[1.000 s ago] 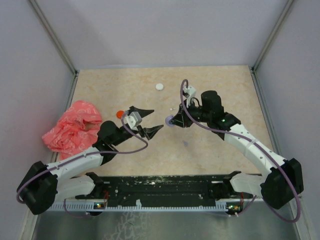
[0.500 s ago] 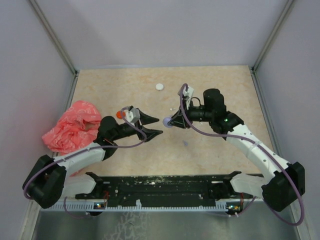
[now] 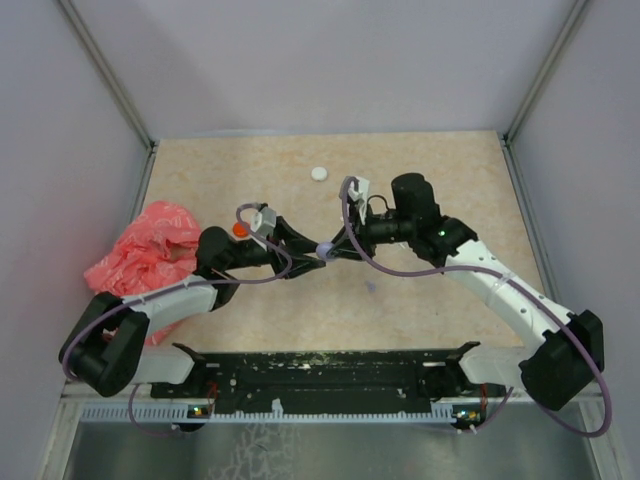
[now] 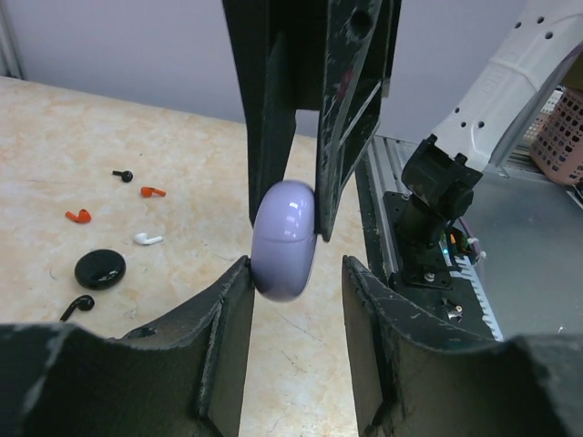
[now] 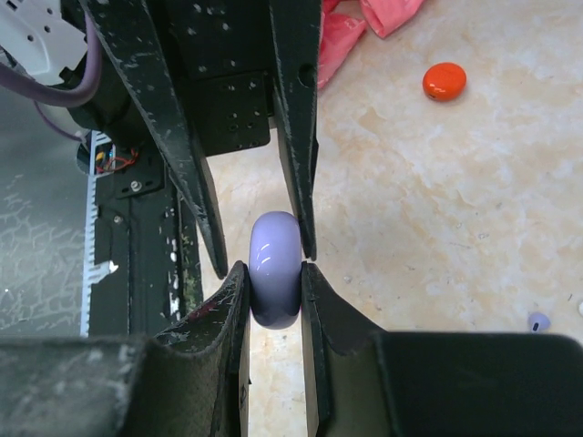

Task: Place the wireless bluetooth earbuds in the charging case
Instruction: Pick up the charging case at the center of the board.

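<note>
The lilac charging case [image 5: 275,269] is closed and hangs above the table, pinched on its flat sides by my right gripper [image 5: 273,267], which is shut on it. My left gripper [image 4: 296,269] is open, and its fingertips stand on either side of the case [image 4: 285,238], one close against it and the other apart. In the top view the two grippers meet at mid-table around the case [image 3: 324,250]. Earbuds lie loose on the table: a black one [image 4: 123,174], two red [image 4: 152,191] [image 4: 78,216], a white [image 4: 148,239], another black [image 4: 77,307] and a lilac [image 5: 538,320].
A crumpled pink bag [image 3: 145,255] lies at the left edge. A red disc [image 3: 239,229] sits by the left arm, a white disc [image 3: 319,173] is farther back, and a black disc [image 4: 100,268] lies among the earbuds. Grey walls enclose the table.
My right gripper has carried the lilac case leftward. My left gripper has moved slightly toward me and now straddles the case with its fingers open.
</note>
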{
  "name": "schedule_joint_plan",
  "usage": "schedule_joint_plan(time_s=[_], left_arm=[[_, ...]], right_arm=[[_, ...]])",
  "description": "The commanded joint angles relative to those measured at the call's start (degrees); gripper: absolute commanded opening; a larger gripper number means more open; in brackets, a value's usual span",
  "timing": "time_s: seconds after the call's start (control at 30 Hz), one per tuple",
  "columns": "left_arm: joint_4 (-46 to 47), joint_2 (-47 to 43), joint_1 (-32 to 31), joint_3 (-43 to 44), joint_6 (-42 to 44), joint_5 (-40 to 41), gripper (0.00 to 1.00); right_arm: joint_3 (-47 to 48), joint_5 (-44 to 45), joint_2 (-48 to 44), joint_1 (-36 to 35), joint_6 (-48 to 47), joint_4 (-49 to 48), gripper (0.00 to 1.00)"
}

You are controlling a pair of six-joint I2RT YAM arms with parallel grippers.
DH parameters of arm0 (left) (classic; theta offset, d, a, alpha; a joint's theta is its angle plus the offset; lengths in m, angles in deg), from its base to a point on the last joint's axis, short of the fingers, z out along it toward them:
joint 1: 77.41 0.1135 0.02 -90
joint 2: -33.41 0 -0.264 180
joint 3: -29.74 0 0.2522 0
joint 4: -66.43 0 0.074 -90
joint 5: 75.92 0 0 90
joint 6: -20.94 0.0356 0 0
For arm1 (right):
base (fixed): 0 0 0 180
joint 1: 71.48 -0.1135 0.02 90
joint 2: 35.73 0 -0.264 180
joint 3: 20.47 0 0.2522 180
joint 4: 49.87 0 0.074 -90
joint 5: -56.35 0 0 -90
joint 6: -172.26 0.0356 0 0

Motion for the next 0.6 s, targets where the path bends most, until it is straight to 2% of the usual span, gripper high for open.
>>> schedule_joint_plan(time_s=[0.0, 0.37, 0.5, 0.57], left_arm=[[4.14, 0.50, 0.32, 1.79, -2.05, -3.22, 0.47], [4.34, 2.11, 0.28, 2.62, -2.69, -4.51, 0.33], [4.83, 2.47, 0.28, 2.79, -3.24, -5.36, 0.21], [4.98, 2.48, 0.29, 2.48, -3.07, -5.42, 0.08]], right_arm=[[3.55, -0.74, 0.91, -0.85, -2.63, 0.15, 0.00], [3.57, -0.96, 0.93, -1.03, -3.02, 0.17, 0.00], [3.59, -0.90, 0.88, -1.20, -3.19, 0.32, 0.00], [3.74, -0.36, 0.63, -1.20, -3.21, 0.51, 0.01]])
